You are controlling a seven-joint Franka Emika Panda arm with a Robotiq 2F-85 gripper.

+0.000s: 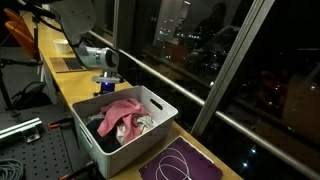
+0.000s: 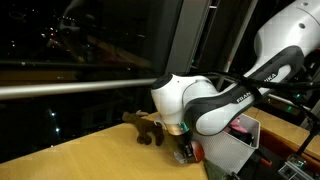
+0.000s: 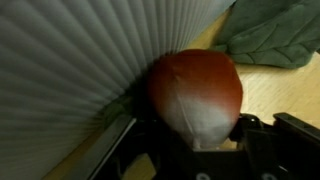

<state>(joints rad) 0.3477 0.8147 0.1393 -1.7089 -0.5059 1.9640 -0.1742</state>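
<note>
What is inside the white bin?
The bin holds a pink cloth on top, with a dark cloth and a white cloth beside it. Anything under them is covered.

In an exterior view, the camera sits high and well back. It looks down along the yellow tabletop [image 1: 62, 80], past a white bin [image 1: 100, 150], toward the arm [image 1: 92, 55], with the window [image 1: 200, 40] on the picture's right. In an exterior view set low and close, the arm fills the picture with the window behind it. Both exterior views share the arm, tabletop, bin and window. The wrist view looks past the claw [image 3: 205, 145] from very near, onto a small patch of tabletop.
</note>
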